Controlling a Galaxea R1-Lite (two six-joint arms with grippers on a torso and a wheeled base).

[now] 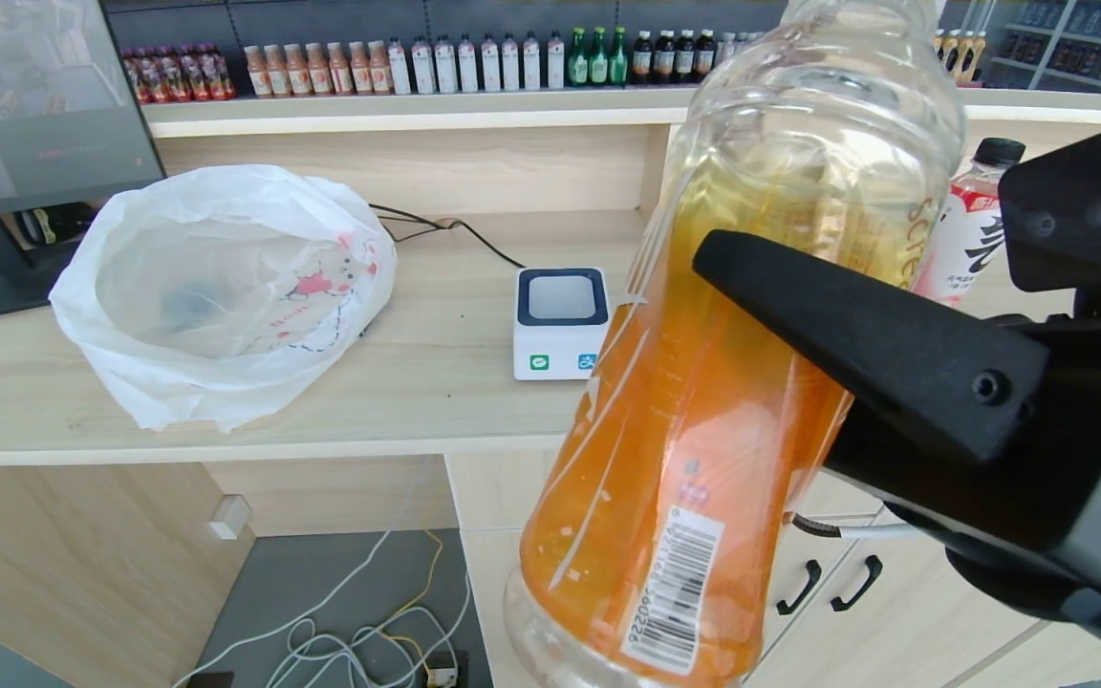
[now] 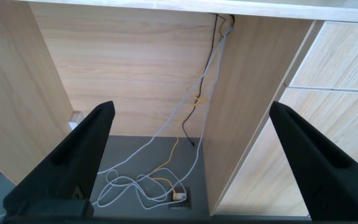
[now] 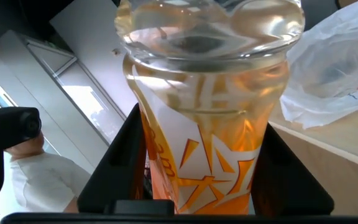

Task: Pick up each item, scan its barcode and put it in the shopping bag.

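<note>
Right end effector (image 3: 201,149) pinching orange drink bottle (image 1: 703,430), aloft and tilted, to the right of the scanner (image 1: 561,323) on the bench (image 1: 436,392). Scan step likely in hand. Next: bring barcode (image 1: 680,592) to face scanner window. Left end effector (image 2: 191,109) spread, idle.

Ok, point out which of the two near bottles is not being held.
The black-capped bottle with the red-and-white label, upright behind the right gripper; the orange drink bottle is clamped in that gripper.
</note>
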